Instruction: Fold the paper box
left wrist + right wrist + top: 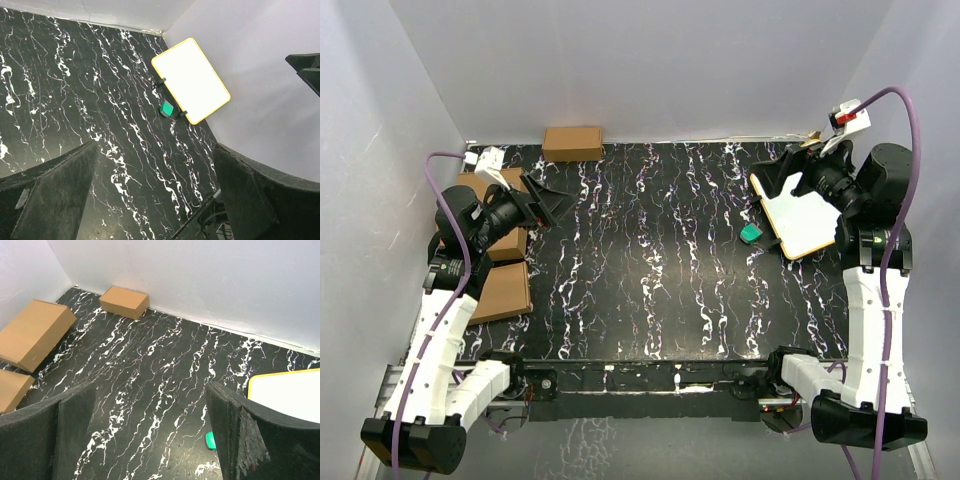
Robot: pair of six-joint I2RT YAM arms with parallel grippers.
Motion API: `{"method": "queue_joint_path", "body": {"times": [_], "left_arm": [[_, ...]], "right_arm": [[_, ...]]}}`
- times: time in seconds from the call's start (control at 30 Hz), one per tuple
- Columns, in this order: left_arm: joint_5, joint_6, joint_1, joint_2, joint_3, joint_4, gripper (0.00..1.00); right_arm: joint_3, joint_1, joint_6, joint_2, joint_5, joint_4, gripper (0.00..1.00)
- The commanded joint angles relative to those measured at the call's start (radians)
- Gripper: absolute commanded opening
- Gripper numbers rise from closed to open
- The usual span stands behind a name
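The paper box, as a flat die-cut sheet, does not show in any view. My left gripper (548, 205) hovers over the left side of the black marbled table (650, 260), open and empty. In its wrist view the left gripper (156, 150) has only bare table between the fingers. At the right rear, my right gripper (775, 180) hangs above the table, open and holding nothing. The right wrist view shows the right gripper (151, 390) with wide-spread jaws over bare marble.
Small closed brown boxes: one by the back wall (572, 143) (124, 301), two at the left edge (505, 290) (35, 332) under the left arm. A white board with a yellow rim (800, 215) (191, 80) lies at the right, a small green object (750, 233) (166, 108) beside it.
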Motion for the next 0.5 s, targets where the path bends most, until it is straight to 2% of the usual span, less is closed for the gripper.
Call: {"method": "queue_joint_path", "body": {"times": [0.0, 0.47], "left_arm": [[0.023, -0.017, 0.005, -0.025, 0.036, -0.003, 0.97], [0.025, -0.012, 0.005, -0.018, 0.043, -0.008, 0.97]], "right_arm": [[0.013, -0.004, 0.055, -0.033, 0.065, 0.036, 0.99], [0.018, -0.006, 0.058, -0.032, 0.071, 0.045, 0.99]]}}
